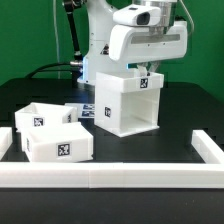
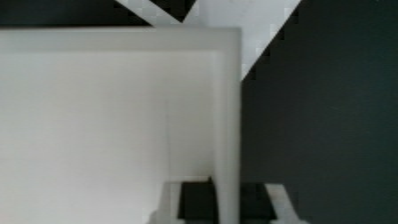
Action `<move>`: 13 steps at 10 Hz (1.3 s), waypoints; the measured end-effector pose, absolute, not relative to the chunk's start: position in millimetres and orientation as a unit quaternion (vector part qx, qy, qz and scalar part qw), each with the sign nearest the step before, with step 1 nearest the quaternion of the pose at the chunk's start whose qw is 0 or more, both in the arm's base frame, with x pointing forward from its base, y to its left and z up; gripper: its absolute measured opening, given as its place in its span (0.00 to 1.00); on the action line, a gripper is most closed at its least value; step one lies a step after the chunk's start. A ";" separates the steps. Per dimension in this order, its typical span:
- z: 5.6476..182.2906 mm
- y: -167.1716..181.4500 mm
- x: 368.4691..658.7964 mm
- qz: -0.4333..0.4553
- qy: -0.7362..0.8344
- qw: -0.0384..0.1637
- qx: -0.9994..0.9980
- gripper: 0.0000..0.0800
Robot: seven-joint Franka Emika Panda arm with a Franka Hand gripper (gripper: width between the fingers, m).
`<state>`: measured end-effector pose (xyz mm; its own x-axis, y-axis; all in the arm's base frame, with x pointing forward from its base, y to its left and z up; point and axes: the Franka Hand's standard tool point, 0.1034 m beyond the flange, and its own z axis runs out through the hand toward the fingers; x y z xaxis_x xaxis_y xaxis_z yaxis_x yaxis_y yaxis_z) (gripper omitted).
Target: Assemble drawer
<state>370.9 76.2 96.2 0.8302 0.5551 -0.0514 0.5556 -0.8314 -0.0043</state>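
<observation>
As the exterior view looks across a dark table [image 1: 185,125], the white drawer housing [image 1: 122,108] stands upright at centre, its open face forward. One tray [image 1: 36,118] and a second tray [image 1: 58,146] sit touching toward the exterior view's left. A low white rail [image 1: 120,177] runs along the front. The arm's gripper [image 1: 148,68] is down on the housing's top edge. In the wrist view, both dark fingers [image 2: 192,203] sit narrow, pressed against either face of one thin housing wall [image 2: 228,120].

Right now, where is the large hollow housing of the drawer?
In the exterior view the housing stands near the picture's middle, directly under the gripper, with the two trays to the exterior view's left and the long white rail nearer the camera.
</observation>
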 end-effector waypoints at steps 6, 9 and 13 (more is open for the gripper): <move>96.8 82.1 466.1 0.006 0.272 -0.001 0.962 0.05; 97.2 86.7 503.9 0.024 0.258 -0.003 0.966 0.05; 97.6 88.6 530.1 0.037 0.145 -0.012 0.989 0.05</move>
